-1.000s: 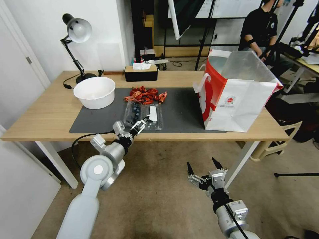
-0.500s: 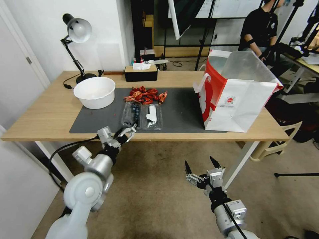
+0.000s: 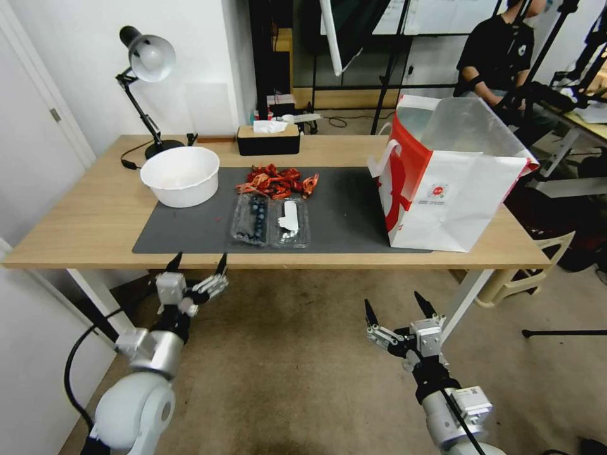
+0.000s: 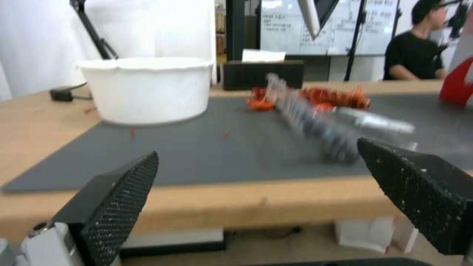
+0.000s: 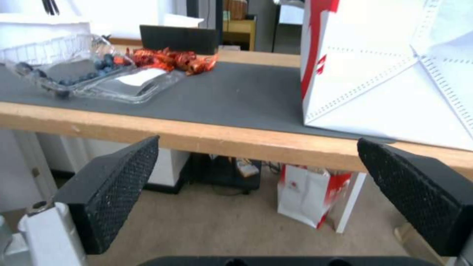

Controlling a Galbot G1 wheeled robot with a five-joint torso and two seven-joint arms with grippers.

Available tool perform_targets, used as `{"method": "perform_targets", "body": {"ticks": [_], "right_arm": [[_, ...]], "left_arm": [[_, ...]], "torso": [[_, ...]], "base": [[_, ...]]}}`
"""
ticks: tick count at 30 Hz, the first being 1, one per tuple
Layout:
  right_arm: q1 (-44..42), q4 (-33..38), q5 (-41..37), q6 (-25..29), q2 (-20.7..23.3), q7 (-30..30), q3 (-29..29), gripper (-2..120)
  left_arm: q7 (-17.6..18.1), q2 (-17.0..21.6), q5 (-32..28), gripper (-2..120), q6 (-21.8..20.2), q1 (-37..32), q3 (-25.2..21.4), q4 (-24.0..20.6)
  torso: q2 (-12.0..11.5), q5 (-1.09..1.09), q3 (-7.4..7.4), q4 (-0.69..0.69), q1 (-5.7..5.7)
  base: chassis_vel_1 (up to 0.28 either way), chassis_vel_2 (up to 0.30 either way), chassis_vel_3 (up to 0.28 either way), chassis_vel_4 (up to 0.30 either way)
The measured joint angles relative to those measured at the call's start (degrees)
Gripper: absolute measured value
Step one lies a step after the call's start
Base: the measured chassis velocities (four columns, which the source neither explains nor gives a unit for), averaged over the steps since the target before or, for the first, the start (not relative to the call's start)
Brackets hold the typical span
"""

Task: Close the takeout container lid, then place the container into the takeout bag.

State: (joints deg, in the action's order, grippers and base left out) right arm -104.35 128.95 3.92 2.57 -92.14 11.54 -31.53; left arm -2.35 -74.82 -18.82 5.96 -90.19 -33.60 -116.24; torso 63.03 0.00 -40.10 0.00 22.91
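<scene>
Both grippers hang in front of the table's near edge, fingers spread wide and empty: left gripper [image 3: 197, 272], right gripper [image 3: 397, 311]. The container [image 3: 270, 220] lies open on the mat [image 3: 341, 208], lid [image 3: 289, 221] flat, left of the bag [image 3: 452, 180]. A careless push could slide it or spill berries.

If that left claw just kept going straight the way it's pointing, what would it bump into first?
Probably the takeout container: the open left gripper sits before the table, a little above its top, aimed that way. Lower, it would reach the wooden table front edge.
</scene>
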Motion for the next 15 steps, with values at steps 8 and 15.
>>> {"method": "perform_targets", "body": {"ticks": [8,15], "right_arm": [[0.28,-0.97,-1.81,3.88,0.0,0.84,-1.01,100],[0.55,-1.26,-1.86,4.3,0.0,1.01,-0.52,100]], "left_arm": [[-0.14,-1.05,4.72,100,5.48,-1.46,-0.42,4.26],[0.05,-1.18,4.76,100,6.23,-2.0,-0.97,4.61]], "torso": [[0.0,0.0,-0.01,0.0,0.0],[0.0,0.0,-0.01,-0.01,0.0]], "base": [[0.0,0.0,0.0,0.0],[0.0,0.0,0.0,0.0]]}}
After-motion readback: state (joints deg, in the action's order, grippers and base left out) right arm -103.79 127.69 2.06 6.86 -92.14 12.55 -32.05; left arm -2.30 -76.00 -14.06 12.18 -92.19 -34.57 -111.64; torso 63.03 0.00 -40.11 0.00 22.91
